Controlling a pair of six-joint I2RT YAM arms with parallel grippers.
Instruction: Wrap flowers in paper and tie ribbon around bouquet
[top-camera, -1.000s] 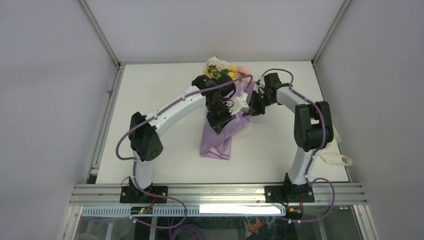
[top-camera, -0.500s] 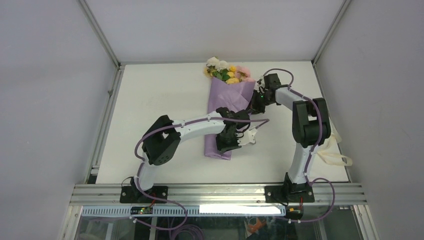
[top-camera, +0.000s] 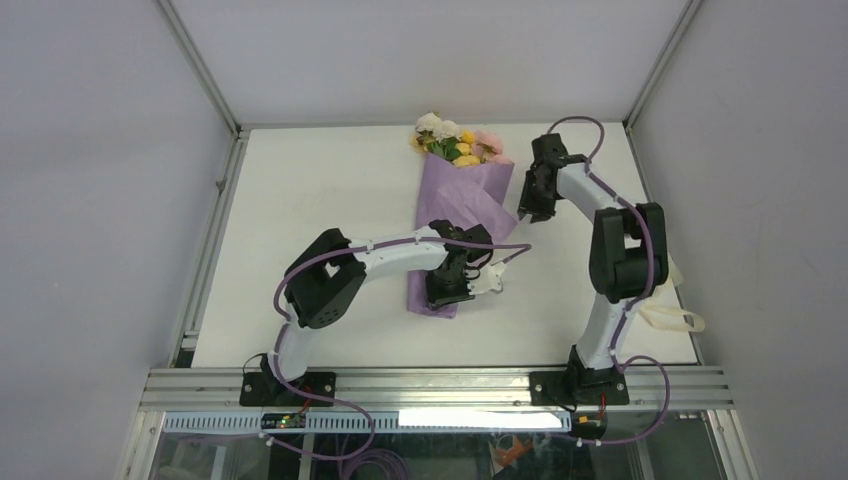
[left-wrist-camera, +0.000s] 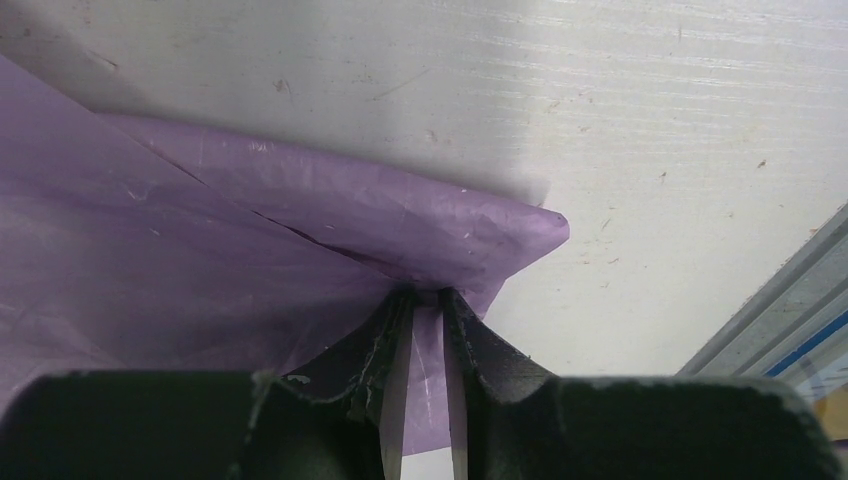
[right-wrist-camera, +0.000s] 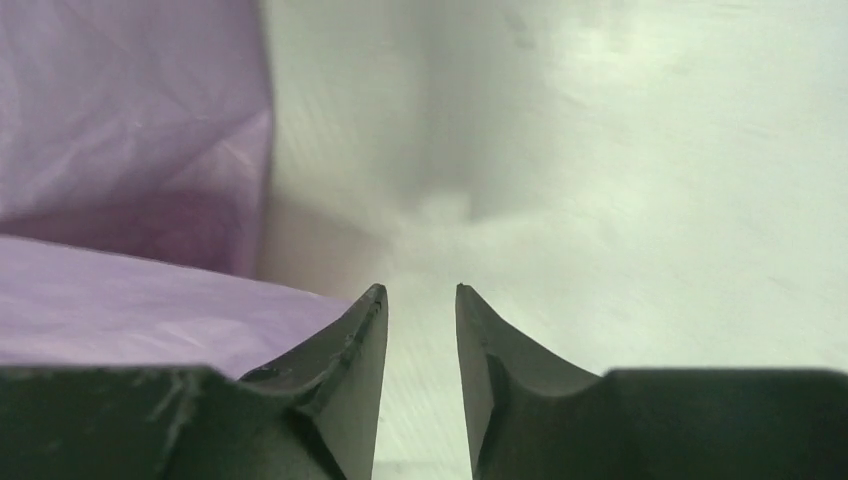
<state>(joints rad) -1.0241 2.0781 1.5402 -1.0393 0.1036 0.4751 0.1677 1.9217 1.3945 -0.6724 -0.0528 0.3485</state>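
While flat on table (top-camera: 310, 200), paper (left-wrist-camera: 200, 250) under left jaws.

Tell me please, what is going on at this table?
The flowers lie on the table, partly wrapped in purple paper. The left gripper holds down the paper at its narrow near end. The right gripper stands open beside the wide end, holding nothing. The ribbon lies at the table's right edge, not yet tied.

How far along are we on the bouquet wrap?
Done: the paper is folded over the flowers, but its right flap is still loose. In hand: the left gripper holds down the paper near its narrow end; the right gripper hangs open and empty beside it. Left: the ribbon lies untied at the right edge of the table.
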